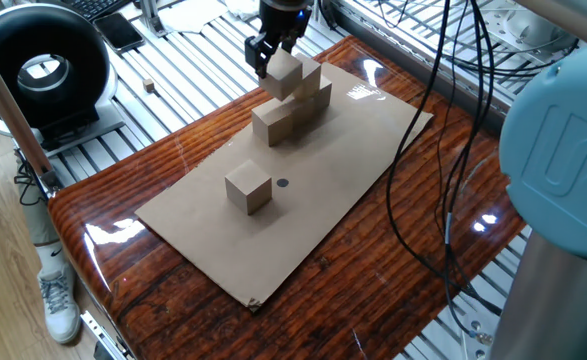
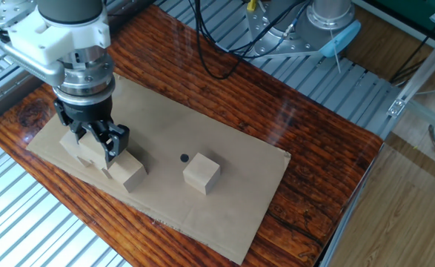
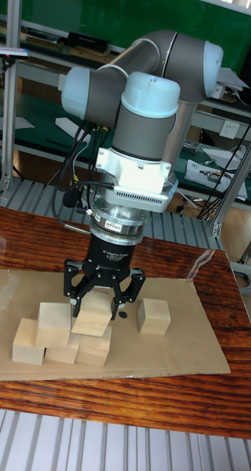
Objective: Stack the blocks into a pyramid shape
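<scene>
My gripper is shut on a tan wooden block, holding it slightly tilted just over the bottom row of the stack; whether it touches I cannot tell. The row below has three blocks, and another block sits on its left half. In one fixed view the gripper and held block top the stack. One lone block stands apart on the cardboard sheet. From the other side the gripper hides most of the stack; one row block shows.
A small black dot marks the cardboard beside the lone block. Black cables hang over the table's right side. A round black device stands off the glossy wooden table at the left, on aluminium rails.
</scene>
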`<state>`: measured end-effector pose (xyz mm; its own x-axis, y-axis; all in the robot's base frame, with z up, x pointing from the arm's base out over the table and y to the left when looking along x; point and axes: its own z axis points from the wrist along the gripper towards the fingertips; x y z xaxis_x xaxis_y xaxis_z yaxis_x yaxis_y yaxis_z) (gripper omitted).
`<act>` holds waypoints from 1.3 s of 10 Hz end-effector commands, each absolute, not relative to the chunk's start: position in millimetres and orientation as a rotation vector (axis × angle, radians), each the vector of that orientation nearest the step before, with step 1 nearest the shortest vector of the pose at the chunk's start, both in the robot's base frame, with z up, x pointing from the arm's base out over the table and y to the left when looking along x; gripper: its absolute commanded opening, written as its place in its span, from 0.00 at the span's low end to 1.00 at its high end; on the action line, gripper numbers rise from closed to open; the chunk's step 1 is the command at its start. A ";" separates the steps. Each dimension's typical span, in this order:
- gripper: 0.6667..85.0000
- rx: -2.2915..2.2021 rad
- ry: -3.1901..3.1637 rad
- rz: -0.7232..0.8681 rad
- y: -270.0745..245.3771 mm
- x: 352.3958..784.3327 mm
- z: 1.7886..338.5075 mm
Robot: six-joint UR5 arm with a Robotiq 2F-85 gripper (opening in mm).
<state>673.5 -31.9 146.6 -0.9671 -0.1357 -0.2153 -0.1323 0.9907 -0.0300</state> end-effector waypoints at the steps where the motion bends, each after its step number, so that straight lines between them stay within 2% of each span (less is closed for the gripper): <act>1: 0.21 -0.207 2.917 0.006 -30.6 673.1 147.7; 5: 0.22 -0.211 2.921 0.037 -33.5 669.4 141.7; 6: 0.43 -0.231 2.913 0.045 -34.3 669.5 140.5; 7: 0.51 -0.228 2.911 0.072 -31.3 668.3 139.9; 8: 0.66 -0.242 2.906 0.065 -32.2 669.3 140.1; 9: 0.75 -0.251 2.903 0.052 -34.1 670.1 140.1; 10: 0.81 -0.260 2.899 0.046 -34.6 671.0 140.1; 13: 0.83 -0.264 2.894 0.047 -34.0 672.8 139.9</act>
